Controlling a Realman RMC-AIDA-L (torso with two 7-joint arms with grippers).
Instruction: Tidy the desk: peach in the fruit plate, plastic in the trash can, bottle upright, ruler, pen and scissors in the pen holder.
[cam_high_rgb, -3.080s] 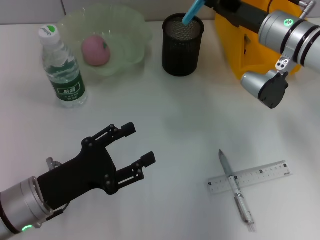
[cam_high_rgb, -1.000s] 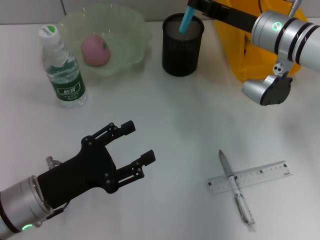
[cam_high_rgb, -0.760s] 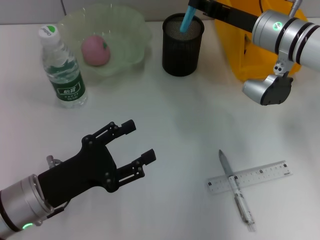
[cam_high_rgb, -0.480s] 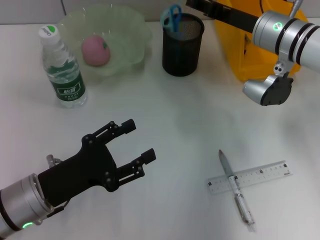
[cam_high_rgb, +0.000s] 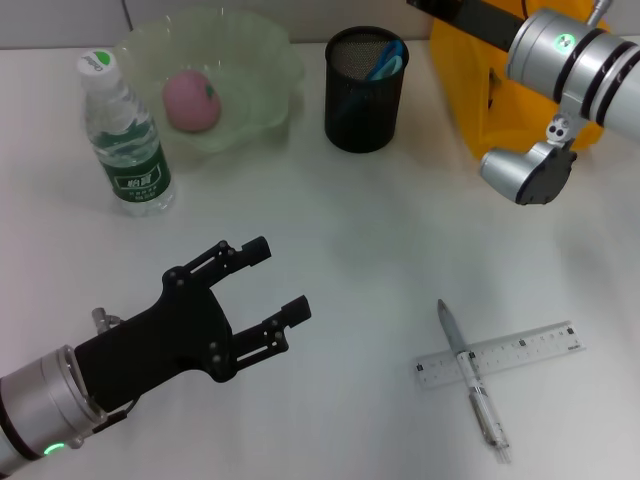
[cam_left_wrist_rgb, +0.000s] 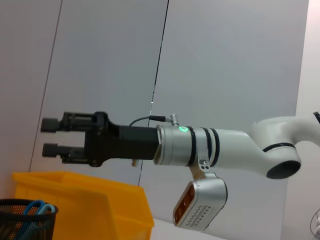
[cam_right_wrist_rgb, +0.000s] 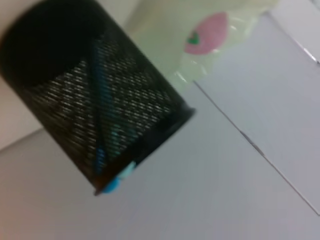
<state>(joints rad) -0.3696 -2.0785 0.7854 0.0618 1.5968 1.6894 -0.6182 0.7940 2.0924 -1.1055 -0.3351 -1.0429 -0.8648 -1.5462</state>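
Note:
The blue-handled scissors (cam_high_rgb: 386, 59) stand inside the black mesh pen holder (cam_high_rgb: 364, 105); through the mesh they also show in the right wrist view (cam_right_wrist_rgb: 102, 127). My right gripper (cam_left_wrist_rgb: 50, 137) is open and empty, above the holder and the bin; it is out of the head view. The ruler (cam_high_rgb: 520, 352) lies flat at the front right with the pen (cam_high_rgb: 472, 385) across it. The peach (cam_high_rgb: 190, 100) sits in the green glass fruit plate (cam_high_rgb: 272, 52). The bottle (cam_high_rgb: 125, 140) stands upright. My left gripper (cam_high_rgb: 280, 277) is open and empty at the front left. The bottle and the bin are plastic.
A yellow bin (cam_high_rgb: 470, 95) stands at the back right beside the pen holder, under my right arm (cam_high_rgb: 565, 50). The bottle stands just left of the fruit plate. The white table (cam_high_rgb: 360, 250) lies between my left gripper and the ruler.
The scissors, held over the holder by my right gripper, were let go and dropped in; their handles settled lower. My right gripper then drew back. The left arm stayed still.

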